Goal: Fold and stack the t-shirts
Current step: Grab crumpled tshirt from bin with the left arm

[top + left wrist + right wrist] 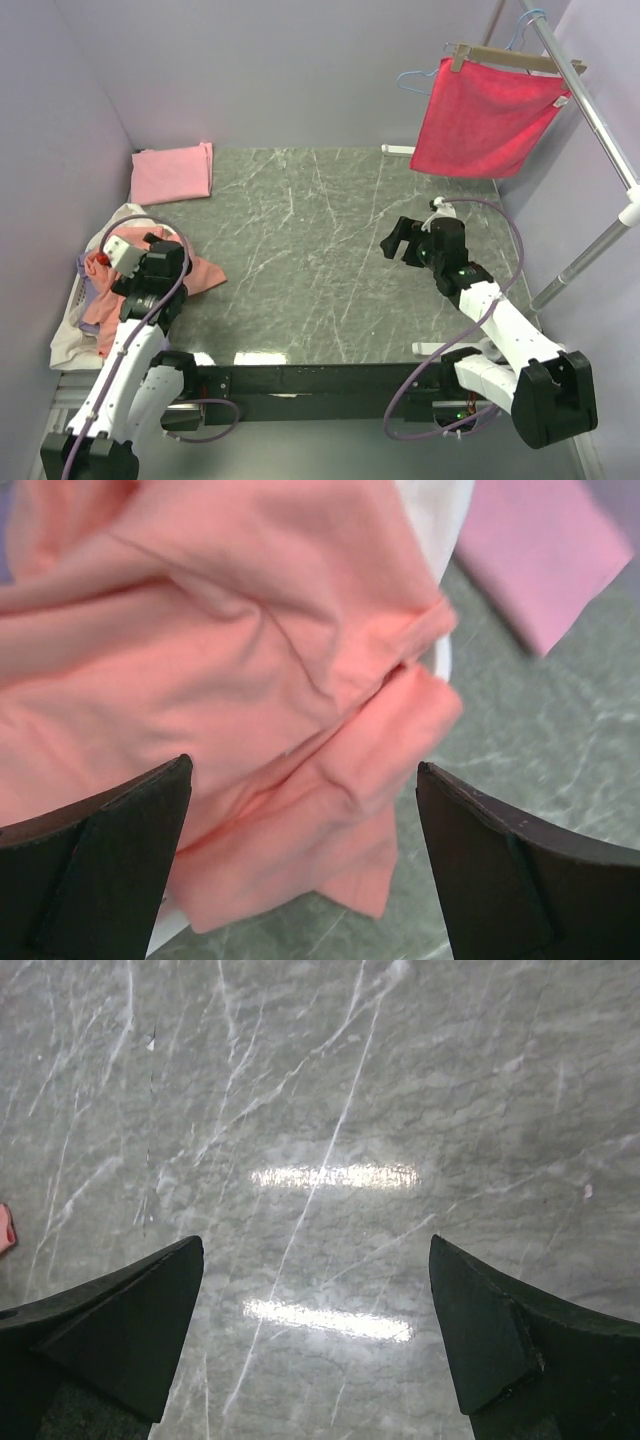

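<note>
A crumpled salmon-orange t-shirt (205, 272) tops a heap at the table's left edge, over a cream shirt (68, 342) and a lavender one (86, 268). A light pink t-shirt (172, 172) lies folded in the far left corner. My left gripper (128, 255) hovers over the heap. In the left wrist view it (303, 780) stands open, wide above the salmon shirt (250, 650), holding nothing; the pink shirt (545, 550) shows at the upper right. My right gripper (400, 240) is out over the right half of the table and, seen from its wrist (315, 1250), is open above bare marble.
A bright crimson cloth (485, 115) hangs from a hanger on a metal rack pole (600, 130) at the back right. The grey marble table (320, 260) is closed in by lilac walls on three sides. A white basket rim (75, 300) lies under the heap.
</note>
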You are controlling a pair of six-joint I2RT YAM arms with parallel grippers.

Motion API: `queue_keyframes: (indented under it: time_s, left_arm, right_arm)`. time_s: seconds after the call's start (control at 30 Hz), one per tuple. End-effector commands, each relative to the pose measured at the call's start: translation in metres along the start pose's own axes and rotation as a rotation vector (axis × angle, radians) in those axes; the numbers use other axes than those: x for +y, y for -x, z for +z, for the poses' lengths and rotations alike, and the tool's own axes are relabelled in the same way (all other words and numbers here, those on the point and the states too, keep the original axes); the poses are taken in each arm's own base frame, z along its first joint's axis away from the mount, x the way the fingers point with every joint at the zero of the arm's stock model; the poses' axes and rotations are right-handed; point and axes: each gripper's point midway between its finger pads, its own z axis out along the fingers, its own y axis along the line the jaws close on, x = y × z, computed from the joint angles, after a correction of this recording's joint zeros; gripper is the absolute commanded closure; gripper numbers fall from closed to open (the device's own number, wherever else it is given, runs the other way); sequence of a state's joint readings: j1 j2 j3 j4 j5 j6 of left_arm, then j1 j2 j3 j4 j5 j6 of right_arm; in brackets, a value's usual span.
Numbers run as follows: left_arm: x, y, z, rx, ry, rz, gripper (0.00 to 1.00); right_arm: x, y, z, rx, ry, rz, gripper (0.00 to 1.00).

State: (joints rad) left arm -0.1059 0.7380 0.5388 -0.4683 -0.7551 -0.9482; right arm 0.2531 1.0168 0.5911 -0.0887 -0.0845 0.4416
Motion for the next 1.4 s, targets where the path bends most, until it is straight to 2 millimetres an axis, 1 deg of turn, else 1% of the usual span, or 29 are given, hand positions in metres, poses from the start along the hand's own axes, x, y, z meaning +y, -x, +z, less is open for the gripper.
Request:
queue_keyframes:
  time_s: [0.0,0.1,0.13,0.2,0.23,0.27,0.3,0.33,0.37,0.4,0.47,0.53,0.57,0.6,0.63,0.7,0.77,0.83,0.87,0.9,0.97,1.03,1.17,1.2,1.23,1.27,1.3,1.37]
  left_arm:
    - [0.000,0.028,-0.003,-0.126,-0.008,-0.090,0.01]
    - [0.000,0.014,0.005,-0.097,-0.008,-0.072,0.00]
    - [-0.002,0.005,0.010,-0.076,-0.008,-0.054,0.01]
    - [-0.011,-0.008,0.014,-0.022,-0.044,-0.025,0.01]
    - [-0.012,-0.019,0.020,0.007,-0.040,0.004,0.03]
    - [-0.020,-0.025,0.021,0.033,-0.072,0.011,0.03]
    - [-0.022,-0.029,0.024,0.046,-0.073,0.023,0.04]
    - [-0.021,-0.039,0.029,0.070,-0.055,0.047,0.05]
    - [-0.026,-0.042,0.031,0.082,-0.070,0.049,0.05]
    - [-0.025,-0.049,0.036,0.098,-0.058,0.069,0.08]
    - [-0.030,-0.049,0.038,0.104,-0.052,0.085,0.13]
    - [-0.032,-0.052,0.041,0.116,-0.052,0.102,0.30]
    - [-0.033,-0.053,0.041,0.120,-0.057,0.106,0.42]
    - [-0.035,-0.052,0.041,0.118,-0.060,0.104,0.67]
    - [-0.035,-0.052,0.042,0.117,-0.061,0.102,0.78]
    - [-0.032,-0.050,0.041,0.109,-0.044,0.103,0.99]
    - [-0.034,-0.048,0.040,0.103,-0.051,0.101,0.99]
    - [-0.038,-0.040,0.036,0.086,-0.076,0.097,0.99]
    - [-0.040,-0.037,0.035,0.080,-0.087,0.098,0.95]
    - [-0.044,-0.030,0.031,0.067,-0.103,0.090,0.83]
    - [-0.043,-0.024,0.029,0.054,-0.102,0.096,0.88]
    - [-0.044,-0.015,0.024,0.033,-0.111,0.088,0.99]
    - [-0.050,-0.007,0.016,0.032,-0.150,0.086,0.99]
    - [-0.053,-0.002,0.013,0.026,-0.164,0.076,0.99]
    - [-0.054,-0.001,0.012,0.026,-0.172,0.083,0.97]
    - [-0.057,0.001,0.010,0.022,-0.186,0.083,0.88]
    - [-0.060,0.003,0.008,0.023,-0.205,0.081,0.68]
    - [-0.062,0.005,0.005,0.018,-0.220,0.082,0.69]
  right_arm:
    - [0.022,0.019,0.003,-0.047,0.081,0.012,0.00]
    - [0.019,0.018,0.004,-0.041,0.067,0.005,0.00]
    - [0.017,0.018,0.004,-0.044,0.055,0.004,0.00]
    - [0.014,0.016,0.005,-0.043,0.044,0.002,0.00]
    - [0.012,0.016,0.005,-0.043,0.035,-0.001,0.00]
    - [0.010,0.014,0.007,-0.037,0.030,-0.003,0.00]
    - [0.009,0.014,0.007,-0.037,0.025,-0.005,0.00]
    - [0.008,0.012,0.008,-0.031,0.018,-0.006,0.00]
    - [0.006,0.010,0.010,-0.023,0.012,-0.010,0.00]
    - [0.005,0.009,0.011,-0.021,0.008,-0.012,0.00]
    - [0.001,0.006,0.015,-0.011,-0.006,-0.015,0.00]
    - [0.000,0.003,0.019,0.002,-0.011,-0.013,0.00]
    - [-0.001,0.001,0.021,0.011,-0.011,-0.014,0.00]
    - [0.000,0.002,0.023,0.012,-0.009,-0.014,0.00]
    - [-0.002,-0.002,0.026,0.029,-0.016,-0.017,0.00]
    - [-0.002,-0.003,0.030,0.041,-0.017,-0.017,0.00]
    - [-0.003,-0.007,0.034,0.059,-0.019,-0.020,0.00]
    - [-0.006,-0.012,0.038,0.074,-0.025,-0.022,0.00]
    - [-0.006,-0.013,0.039,0.081,-0.025,-0.023,0.00]
    - [-0.006,-0.014,0.040,0.086,-0.026,-0.024,0.00]
    - [-0.007,-0.017,0.043,0.102,-0.028,-0.026,0.00]
    - [-0.007,-0.019,0.045,0.111,-0.028,-0.026,0.00]
    - [-0.007,-0.023,0.047,0.126,-0.022,-0.027,0.00]
    - [-0.007,-0.023,0.047,0.127,-0.022,-0.026,0.00]
    - [-0.007,-0.024,0.048,0.131,-0.021,-0.026,0.00]
    - [-0.007,-0.024,0.048,0.133,-0.020,-0.025,0.00]
    - [-0.007,-0.025,0.048,0.135,-0.021,-0.025,0.00]
    - [-0.008,-0.026,0.049,0.138,-0.021,-0.025,0.00]
